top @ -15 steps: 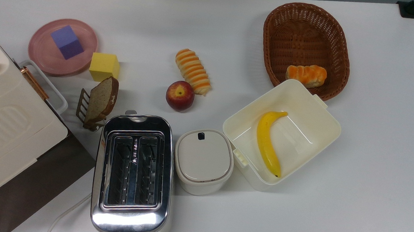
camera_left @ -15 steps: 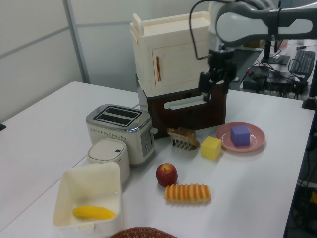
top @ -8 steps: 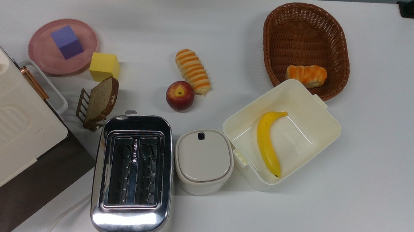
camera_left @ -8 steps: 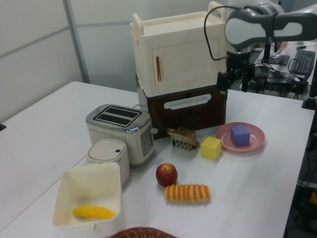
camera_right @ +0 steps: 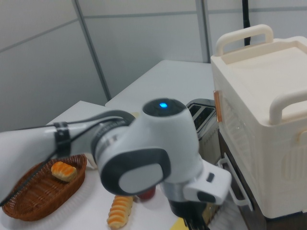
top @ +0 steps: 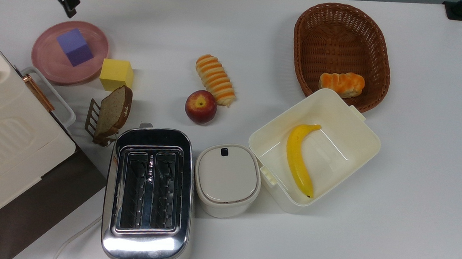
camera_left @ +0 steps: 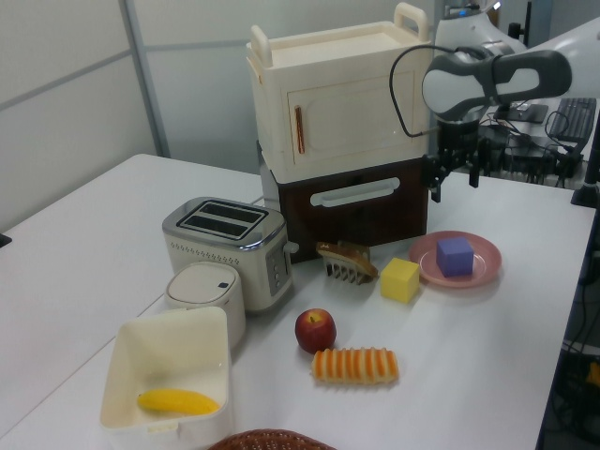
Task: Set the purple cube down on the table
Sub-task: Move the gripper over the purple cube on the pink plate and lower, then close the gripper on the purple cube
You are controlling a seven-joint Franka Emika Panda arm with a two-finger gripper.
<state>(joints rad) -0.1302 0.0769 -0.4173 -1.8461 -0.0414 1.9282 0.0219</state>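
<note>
A: Cube (top: 75, 47) sits on the pink plate (top: 47, 60), apart from the yellow cube (top: 116, 74). It looks like light, soft foam, so you pinch two opposite flat faces, gently.

B: And the gripper (camera_left: 455, 177)?

A: Spread and empty. Left view puts it above the table (top: 237, 40) behind the plate; top view shows you the cube's skewed faces.

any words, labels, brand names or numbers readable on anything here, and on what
No text can be read on anything.
The toaster has a small triangular mark between its slots, too small to read.
The white lidded container has a small dark square on its lid, with no lettering visible.
</note>
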